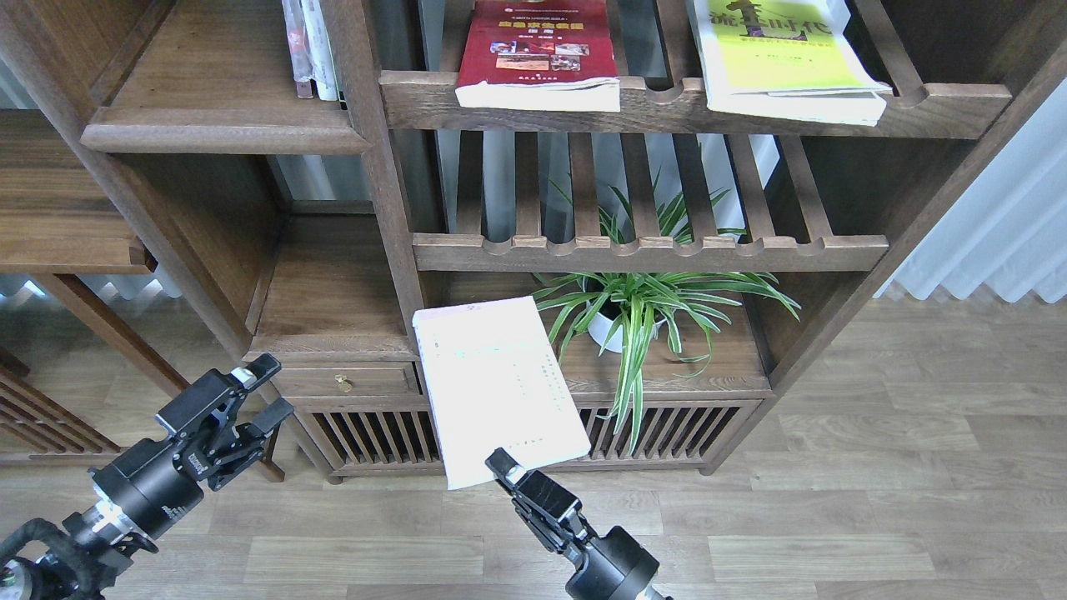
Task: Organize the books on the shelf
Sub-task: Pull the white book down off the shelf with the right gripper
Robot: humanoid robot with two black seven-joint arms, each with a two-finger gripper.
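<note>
The white book (498,387) was up in the air in front of the low cupboard, tilted. The right gripper (503,463) was pinching its near edge. The dark red book (538,52) and the yellow-green book (779,52) lay flat on the top slatted rack (658,104). The solid shelf (218,125) was at the far left. The left gripper (254,393) was spread wide, holding nothing.

- Yellow-green book (779,50) up top: big dark characters across the cover, cut off by the frame, can't read them.
- Dark red book (538,46): yellowish title lines, too small for me.
- White book (496,387) I'm holding: faint print, unreadable.
</note>
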